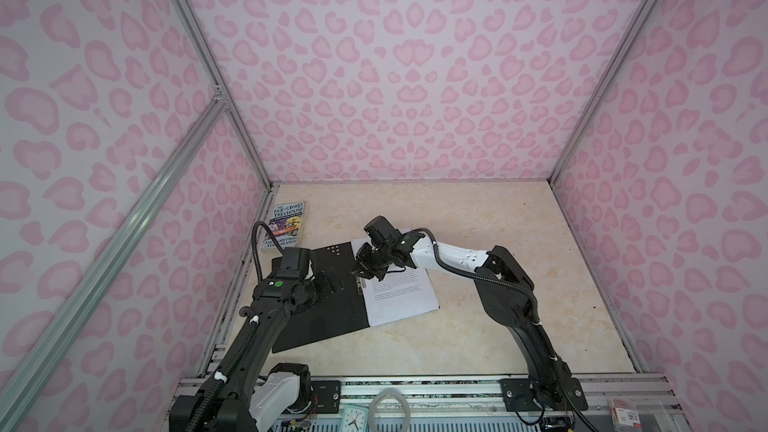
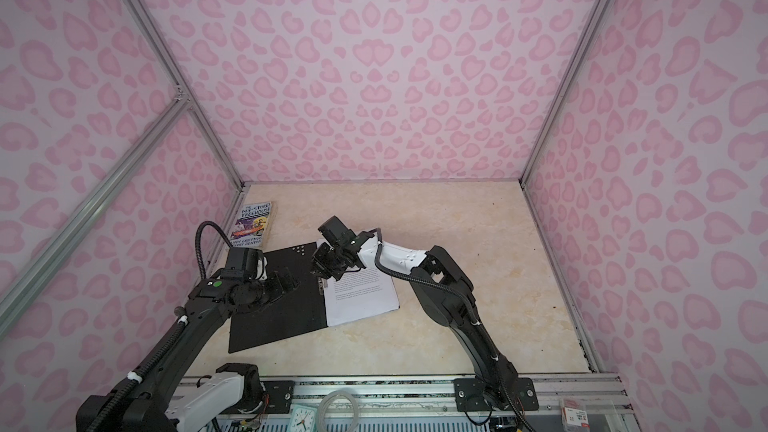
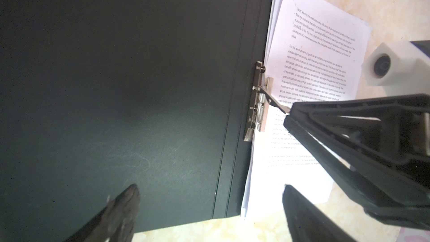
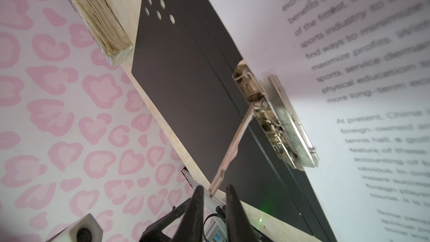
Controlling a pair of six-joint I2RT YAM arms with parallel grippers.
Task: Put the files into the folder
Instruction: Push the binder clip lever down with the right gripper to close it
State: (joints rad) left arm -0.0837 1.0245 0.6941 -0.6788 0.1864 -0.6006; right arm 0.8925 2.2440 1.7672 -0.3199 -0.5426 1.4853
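The folder (image 1: 324,326) (image 2: 274,326) lies open on the table, black inside up. The files (image 1: 403,297) (image 2: 361,297), white sheets printed with text, lie on its right half. Their inner edge sits under the metal clip (image 3: 254,103) (image 4: 274,117) by the spine. The clip's thin lever (image 4: 232,147) stands raised, and my right gripper (image 1: 359,274) (image 2: 316,274) (image 4: 214,188) has its narrow jaws closing on the lever's tip. My left gripper (image 1: 328,284) (image 2: 286,280) (image 3: 209,189) hovers wide open over the folder's bare left half, holding nothing.
A colourful Treehouse paperback (image 1: 284,226) (image 2: 252,224) lies at the back left against the wall. Pink-patterned walls close in three sides. A small clock (image 1: 355,419) and a ring of tubing (image 1: 388,407) sit on the front rail between the arm bases.
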